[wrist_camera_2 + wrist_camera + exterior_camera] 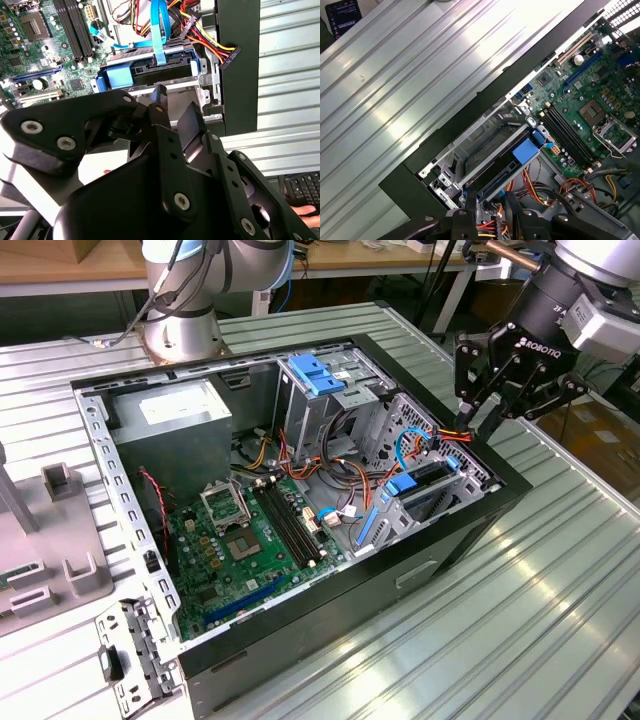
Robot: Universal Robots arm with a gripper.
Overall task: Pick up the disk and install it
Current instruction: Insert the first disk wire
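The disk sits edge-on in a bay of the drive cage inside the open computer case. Only its dark edge and blue rails show. In both wrist views a blue tab marks the disk's end, and a blue flat cable runs down to it. My black gripper hangs just above the cage at the case's rim, on the exterior view's right. It is open, with nothing between its fingers. It does not touch the disk.
An empty metal bay lies beside the occupied one. Orange, red and yellow cables bunch near the cage. The motherboard and grey power supply fill the case. A grey fixture stands on the ribbed table.
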